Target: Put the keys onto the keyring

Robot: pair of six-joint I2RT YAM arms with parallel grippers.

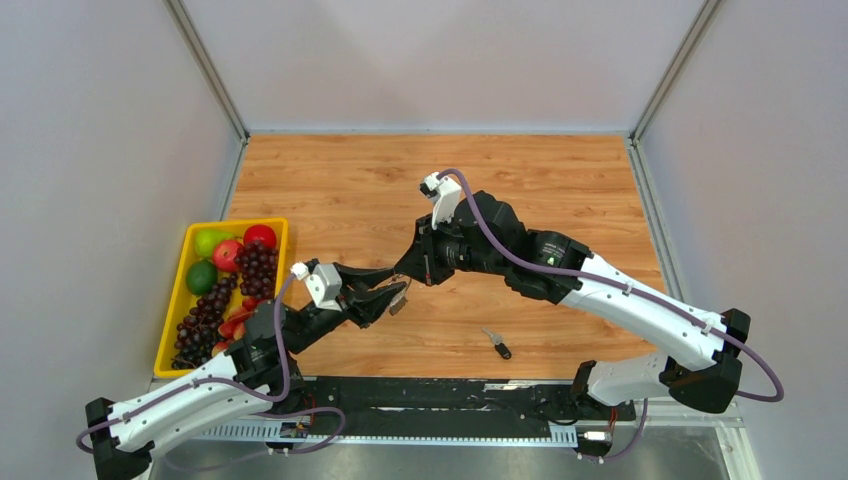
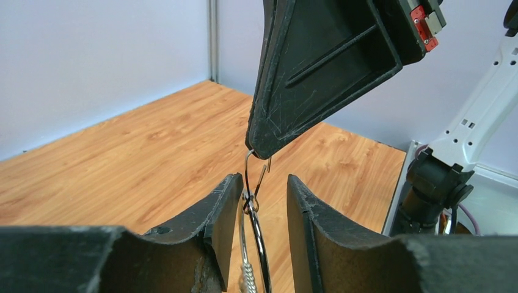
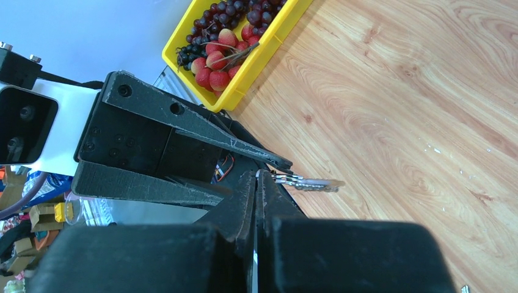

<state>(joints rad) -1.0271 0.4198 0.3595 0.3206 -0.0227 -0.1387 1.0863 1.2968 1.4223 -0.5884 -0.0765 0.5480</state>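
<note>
The keyring (image 2: 261, 244) stands edge-on between my left gripper's (image 2: 262, 183) jaws, which are apart; it touches only the left finger (image 2: 223, 207). A thin wire loop (image 2: 247, 177) at its top runs into the tip of my right gripper (image 2: 261, 149), which is shut on it. In the right wrist view my right gripper (image 3: 259, 174) is closed, with the silver keyring (image 3: 311, 183) sticking out just past its tip. From above, the two grippers (image 1: 392, 290) (image 1: 408, 275) meet at mid-table. A black-headed key (image 1: 497, 344) lies alone on the wood, nearer the front edge.
A yellow tray (image 1: 172, 300) of grapes, apples and other fruit sits at the left edge of the table, also in the right wrist view as the tray (image 3: 256, 67). Grey walls enclose the wooden tabletop (image 1: 540, 190). The right arm's base (image 2: 434, 183) stands close by.
</note>
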